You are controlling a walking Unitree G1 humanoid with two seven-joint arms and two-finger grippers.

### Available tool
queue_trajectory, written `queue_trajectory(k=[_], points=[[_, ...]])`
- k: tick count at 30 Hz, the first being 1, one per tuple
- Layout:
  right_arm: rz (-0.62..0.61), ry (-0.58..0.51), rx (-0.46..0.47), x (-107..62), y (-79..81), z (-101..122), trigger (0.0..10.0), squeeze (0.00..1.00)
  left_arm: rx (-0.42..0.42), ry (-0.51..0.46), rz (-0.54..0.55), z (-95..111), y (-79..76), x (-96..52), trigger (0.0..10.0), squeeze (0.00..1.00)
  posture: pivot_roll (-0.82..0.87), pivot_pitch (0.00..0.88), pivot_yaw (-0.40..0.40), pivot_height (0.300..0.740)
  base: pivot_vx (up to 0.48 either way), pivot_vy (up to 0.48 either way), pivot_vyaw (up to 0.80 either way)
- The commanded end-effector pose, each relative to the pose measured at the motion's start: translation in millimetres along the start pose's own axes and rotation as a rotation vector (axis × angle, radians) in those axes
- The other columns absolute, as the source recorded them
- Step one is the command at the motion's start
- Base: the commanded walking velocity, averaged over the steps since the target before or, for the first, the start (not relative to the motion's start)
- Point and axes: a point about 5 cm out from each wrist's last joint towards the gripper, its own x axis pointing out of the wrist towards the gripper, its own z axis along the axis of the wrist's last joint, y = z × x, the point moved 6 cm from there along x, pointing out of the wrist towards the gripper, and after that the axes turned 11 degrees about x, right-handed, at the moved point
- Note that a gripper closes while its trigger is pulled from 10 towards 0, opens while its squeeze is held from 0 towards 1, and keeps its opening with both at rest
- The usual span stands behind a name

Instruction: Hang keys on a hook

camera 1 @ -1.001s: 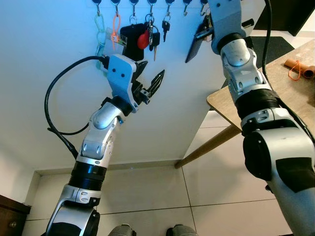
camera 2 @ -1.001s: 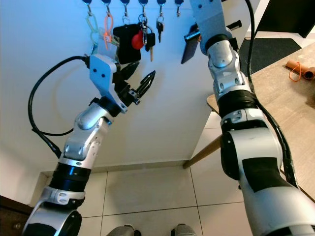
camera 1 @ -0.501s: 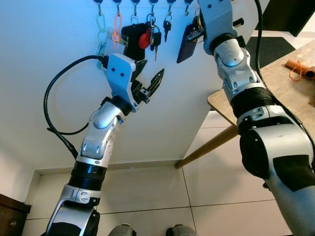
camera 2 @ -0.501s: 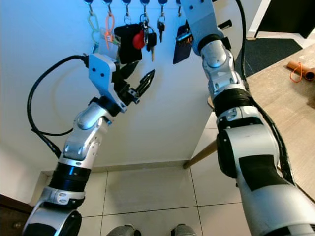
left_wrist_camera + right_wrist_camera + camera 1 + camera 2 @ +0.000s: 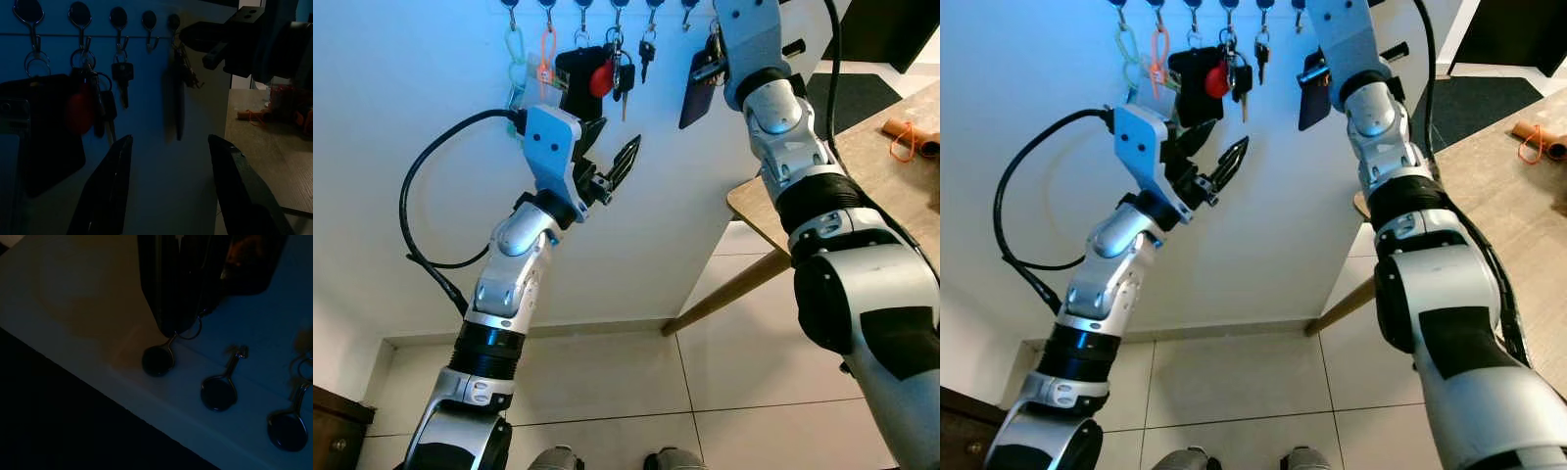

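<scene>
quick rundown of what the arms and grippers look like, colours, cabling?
Both arms are silver with black bands at the joints. The left arm carries a white wrist block and a thick black cable looping out to its side. The left gripper has two long black fingers with toothed inner edges. The right arm has black panels lower down and a black cable running along it.

white wall [image 5: 431, 88] | pale tiled floor [image 5: 607, 382] | wooden table [image 5: 891, 166]

Since half a second ago the right gripper [image 5: 713, 61] has edged back toward three o'clock along the row of hooks, carrying the flat dark rectangular key fob [image 5: 696, 90] with it; the fob now hangs tilted, slightly farther from the red-tagged key bunch [image 5: 610, 76].
</scene>
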Motion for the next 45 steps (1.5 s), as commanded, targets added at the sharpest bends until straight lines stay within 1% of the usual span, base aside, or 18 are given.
queue_trajectory(k=[1, 5, 13, 19, 24, 36, 37, 38, 39, 42, 45], points=[[-0.028, -0.012, -0.005, 1.0, -9.0, 4, 10.0, 0.0, -0.002, -0.015, -0.016, 5, -4.7, 2.7, 10.0, 0.0, 0.04, 0.106, -0.067, 0.74, 0.0, 0.0, 0.0], [-0.04, -0.013, -0.005, 0.9, -11.4, 4, 10.0, 0.0, -0.004, -0.025, -0.016, 8, -4.7, 3.7, 10.0, 0.0, 0.04, 0.103, -0.067, 0.74, 0.0, 0.0, 0.0], [-0.077, -0.019, -0.003, 1.2, -20.5, 7, 10.0, 0.0, -0.037, -0.121, -0.002, 34, -2.6, 11.7, 10.0, 0.0, 0.04, 0.103, -0.067, 0.74, 0.0, 0.0, 0.0], [-0.086, -0.005, 0.001, 0.7, -23.2, 4, 10.0, 0.0, -0.041, -0.136, -0.015, 39, -6.4, 14.3, 10.0, 0.0, 0.04, 0.111, -0.064, 0.74, 0.0, 0.0, 0.0], [-0.083, 0.003, 0.006, 1.0, -22.6, 2, 10.0, 0.0, -0.041, -0.134, -0.016, 39, -6.5, 14.6, 10.0, 0.0, 0.05, 0.117, -0.065, 0.74, 0.0, 0.0, 0.0], [-0.048, 0.022, 0.018, 3.6, -13.0, 2, 10.0, 0.0, -0.036, -0.127, -0.009, 38, -4.2, 13.7, 10.0, 0.0, 0.05, 0.117, -0.073, 0.74, 0.0, 0.0, 0.0], [-0.021, 0.026, 0.023, 4.4, -6.3, 2, 10.0, 0.0, -0.033, -0.125, -0.006, 38, -2.9, 13.2, 10.0, 0.0, 0.05, 0.116, -0.072, 0.74, 0.0, 0.0, 0.0], [-0.021, 0.026, 0.023, 4.4, -6.3, 2, 10.0, 0.0, -0.033, -0.125, -0.006, 38, -2.9, 13.2, 10.0, 0.0, 0.05, 0.116, -0.072, 0.74, 0.0, 0.0, 0.0], [-0.001, 0.029, 0.023, 4.6, -1.0, 1, 10.0, 0.0, -0.032, -0.124, -0.004, 38, -2.3, 13.0, 10.0, 0.0, 0.05, 0.116, -0.074, 0.74, 0.0, 0.0, 0.0], [0.006, 0.031, 0.021, 4.6, 0.9, 1, 10.0, 0.0, -0.03, -0.123, -0.003, 38, -2.1, 13.1, 10.0, 0.0, 0.05, 0.116, -0.074, 0.74, 0.0, 0.0, 0.0], [0.043, 0.036, 0.003, 3.9, 9.9, -2, 10.0, 0.0, -0.028, -0.121, -0.002, 37, -1.6, 13.0, 10.0, 0.0, 0.05, 0.118, -0.073, 0.74, 0.0, 0.0, 0.0]])
